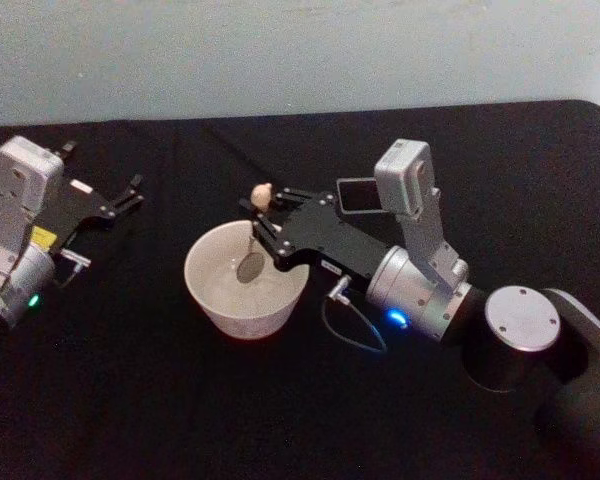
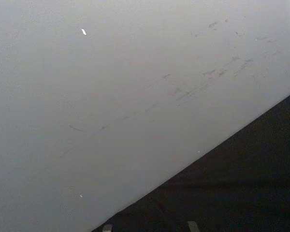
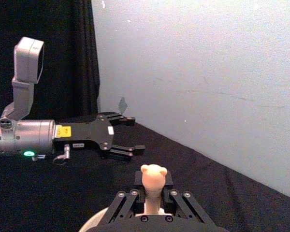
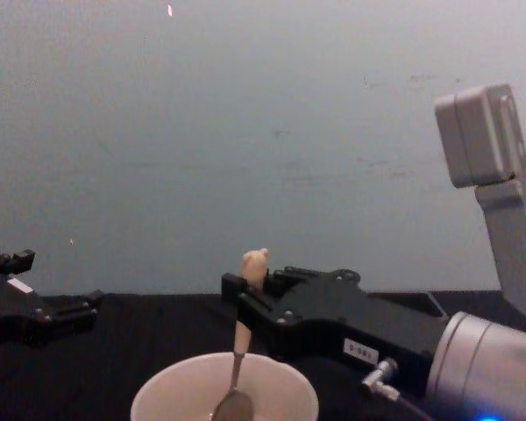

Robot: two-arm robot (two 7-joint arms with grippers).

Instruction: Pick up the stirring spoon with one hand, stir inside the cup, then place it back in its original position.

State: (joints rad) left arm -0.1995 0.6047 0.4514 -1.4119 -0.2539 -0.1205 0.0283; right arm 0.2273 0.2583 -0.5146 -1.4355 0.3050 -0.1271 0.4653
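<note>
Lab-type rig, blk-cloth table [image 1: 130, 400], bare wall [image 1: 280, 50]

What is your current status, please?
Right gripper shut on stirring spoon, tip down inside cup. Left gripper open, parked left. Nothing obstructing.

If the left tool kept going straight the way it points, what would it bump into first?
Probably the pale wall behind the table. The left tool points past the cup, not at it.
</note>
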